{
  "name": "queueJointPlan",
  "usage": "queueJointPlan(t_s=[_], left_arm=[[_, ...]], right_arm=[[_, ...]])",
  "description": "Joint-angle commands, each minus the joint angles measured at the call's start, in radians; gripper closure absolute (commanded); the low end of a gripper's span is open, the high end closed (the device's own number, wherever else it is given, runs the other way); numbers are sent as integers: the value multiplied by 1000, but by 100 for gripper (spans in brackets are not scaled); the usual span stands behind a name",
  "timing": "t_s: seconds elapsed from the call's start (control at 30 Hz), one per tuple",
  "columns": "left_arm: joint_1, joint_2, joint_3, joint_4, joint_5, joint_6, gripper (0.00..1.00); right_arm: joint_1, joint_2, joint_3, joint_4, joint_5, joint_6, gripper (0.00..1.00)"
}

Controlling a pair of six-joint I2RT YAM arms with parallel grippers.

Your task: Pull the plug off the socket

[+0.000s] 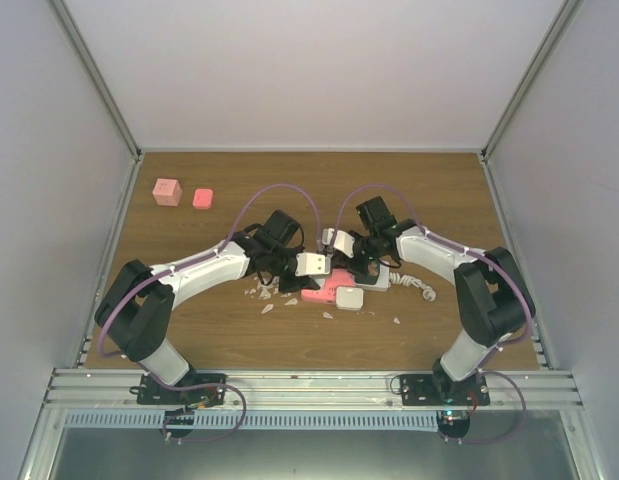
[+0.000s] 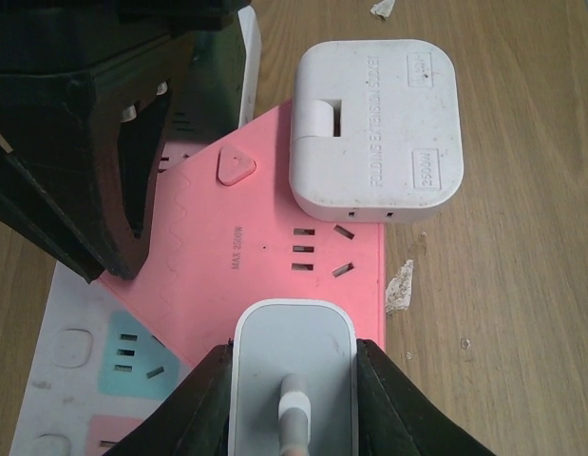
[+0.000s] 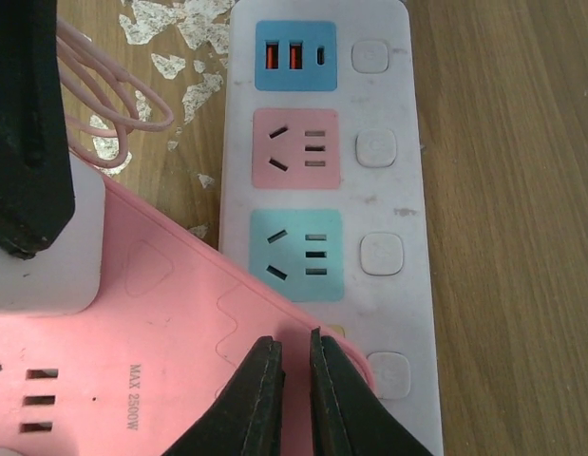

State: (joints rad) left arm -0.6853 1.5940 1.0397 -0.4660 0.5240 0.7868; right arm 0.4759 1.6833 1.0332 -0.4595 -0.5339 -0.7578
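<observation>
While the left gripper (image 2: 294, 366) clamps its jaws on the sides of a white plug (image 2: 294, 328) sitting on a pink power strip (image 3: 161, 313), the right gripper (image 3: 295, 344) grips the edge of that same strip. Partly under the pink strip lies the socket – a long white power strip (image 3: 407, 190) with pastel outlet faces – mid-table between the arms

Lab test booth: white panel walls (image 1: 309, 70), aluminium rail (image 1: 309, 385), wooden tabletop (image 1: 289, 185)
</observation>
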Motion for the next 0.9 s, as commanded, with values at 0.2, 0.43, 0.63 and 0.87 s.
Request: queueJointPlan(t_s=[0.2,0.43,0.63,0.87], left_arm=[[35,11,119,-50,142,-24,85],[46,63,152,-115,173,-20,84],[71,111,193,-169,211,-33,85],[46,-6,118,-87,144,30,84]], right_arm=[[29,38,-67,-54,149,-37,89],[32,32,-69,-51,149,-38,89],[34,27,-70,-51,149,-37,89],[33,24,-70,-48,148,-37,89]])
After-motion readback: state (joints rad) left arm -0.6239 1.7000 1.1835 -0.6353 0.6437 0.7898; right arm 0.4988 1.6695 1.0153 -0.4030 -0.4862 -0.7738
